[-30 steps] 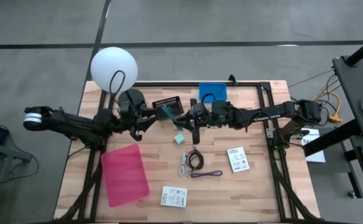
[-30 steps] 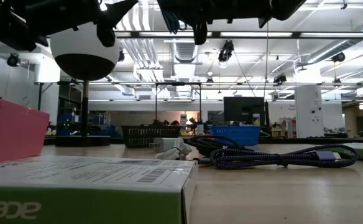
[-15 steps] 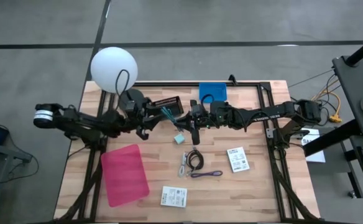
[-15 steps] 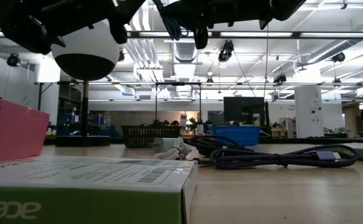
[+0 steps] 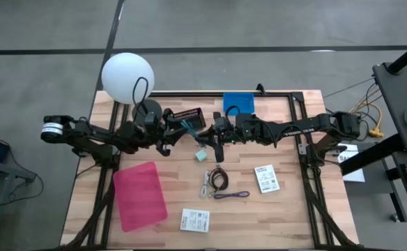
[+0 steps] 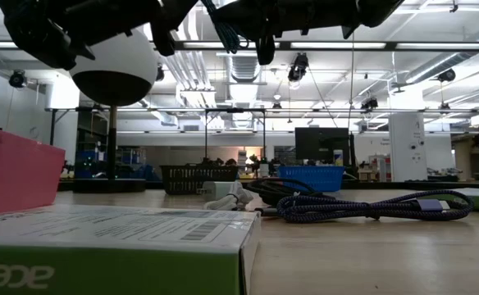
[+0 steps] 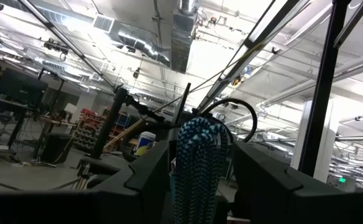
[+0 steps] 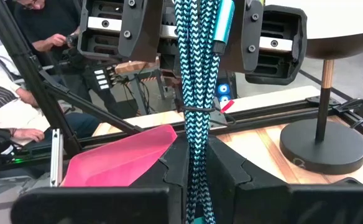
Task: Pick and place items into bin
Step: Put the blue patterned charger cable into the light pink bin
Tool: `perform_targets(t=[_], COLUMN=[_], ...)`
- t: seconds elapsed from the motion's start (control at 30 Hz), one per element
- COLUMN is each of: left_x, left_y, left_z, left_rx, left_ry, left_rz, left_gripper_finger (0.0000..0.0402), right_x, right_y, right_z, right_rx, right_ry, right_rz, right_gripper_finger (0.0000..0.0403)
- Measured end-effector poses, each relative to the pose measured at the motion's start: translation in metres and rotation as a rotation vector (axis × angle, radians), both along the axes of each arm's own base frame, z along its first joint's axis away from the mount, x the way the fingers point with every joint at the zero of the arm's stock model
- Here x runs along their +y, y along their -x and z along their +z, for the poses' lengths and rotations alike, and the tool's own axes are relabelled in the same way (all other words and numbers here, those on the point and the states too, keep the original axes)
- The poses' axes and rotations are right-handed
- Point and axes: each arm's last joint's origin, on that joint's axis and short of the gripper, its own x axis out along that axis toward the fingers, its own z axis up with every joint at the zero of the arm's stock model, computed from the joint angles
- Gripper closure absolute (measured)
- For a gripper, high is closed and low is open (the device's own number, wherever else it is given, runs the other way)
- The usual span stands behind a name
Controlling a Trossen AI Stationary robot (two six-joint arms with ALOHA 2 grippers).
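Note:
A teal-and-black braided cable, bundled in several strands, hangs in the air above the middle of the table between my two grippers. My left gripper comes from the table's left and is part open around one end of the bundle. My right gripper comes from the right and is shut on the other end. Below them a pale teal cube rests on the wood. A black coiled cable, a purple cable and two white packets lie nearer the front. My left gripper has the cable's bundled strands between its two open fingers, which stand wide around the thick bundle. It comes from the table's left, slanting upward. The bundle is lifted clear of the table. My right gripper pinches the cable's other end between its two shut fingers, coming level from the table's right. The fingers lie along the cable. The strands, bound by a thin tie, run straight on to the left gripper.
A black basket and a blue bin stand at the far edge. A white globe lamp stands at the far left, a pink sheet lies front left. People sit beyond the table's left side.
My left gripper has moved a little toward the table's right, closer to my right gripper, bringing its open fingers around the cable. My right gripper has kept still.

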Motion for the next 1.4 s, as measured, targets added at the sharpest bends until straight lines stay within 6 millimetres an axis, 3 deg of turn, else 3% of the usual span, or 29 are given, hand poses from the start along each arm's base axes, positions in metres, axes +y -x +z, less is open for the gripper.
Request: perform_targets(t=[0.7, 1.13, 1.4], left_x=[0.0005, 0.0, 0.0001], left_y=[-0.0001, 0.0, 0.0], left_z=[-0.0003, -0.0001, -0.0001], left_rx=[0.002, 0.001, 0.002], left_ry=[-0.001, -0.011, -0.011], left_rz=[0.002, -0.014, -0.014], left_gripper_finger=[0.0246, 0.0356, 0.0384], right_x=[0.0, 0.0001, 0.0012], right_y=[0.0, 0.0001, 0.0002], right_z=[-0.0001, 0.0002, 0.0004], right_rx=[0.0, -0.001, 0.0], right_ry=[0.0, 0.001, -0.035], right_rz=[0.0, 0.001, 0.001], right_gripper_finger=[0.0374, 0.0374, 0.0374])
